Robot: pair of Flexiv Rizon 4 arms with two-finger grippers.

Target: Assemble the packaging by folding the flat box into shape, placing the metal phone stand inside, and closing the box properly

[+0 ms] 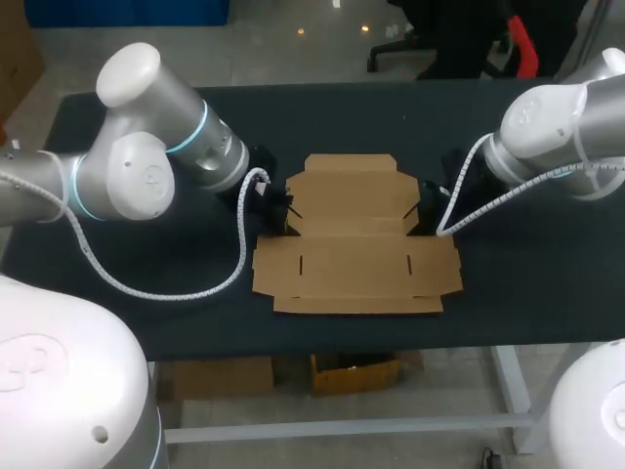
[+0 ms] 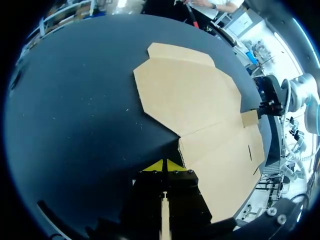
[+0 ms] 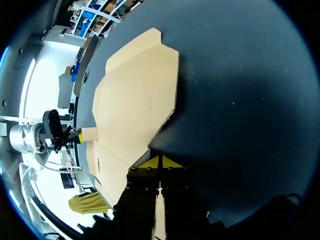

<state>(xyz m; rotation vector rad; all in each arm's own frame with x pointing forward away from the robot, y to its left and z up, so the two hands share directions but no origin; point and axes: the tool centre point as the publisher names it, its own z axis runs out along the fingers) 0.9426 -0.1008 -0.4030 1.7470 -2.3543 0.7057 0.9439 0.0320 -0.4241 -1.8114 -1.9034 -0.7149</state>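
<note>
A flat brown cardboard box lies unfolded in the middle of the dark table. My left gripper stands at the box's left edge, level with the middle fold. In the left wrist view its yellow tips are shut together with nothing between them, just short of the notch in the cardboard. My right gripper is at the opposite edge, its tips also shut and bare, beside the cardboard. A small side tab lies by the right gripper, another by the left. No phone stand shows in any view.
The dark table has bare surface left, right and behind the box. The box's near flap lies close to the table's front edge. White coiled cables hang from both arms down to the tabletop.
</note>
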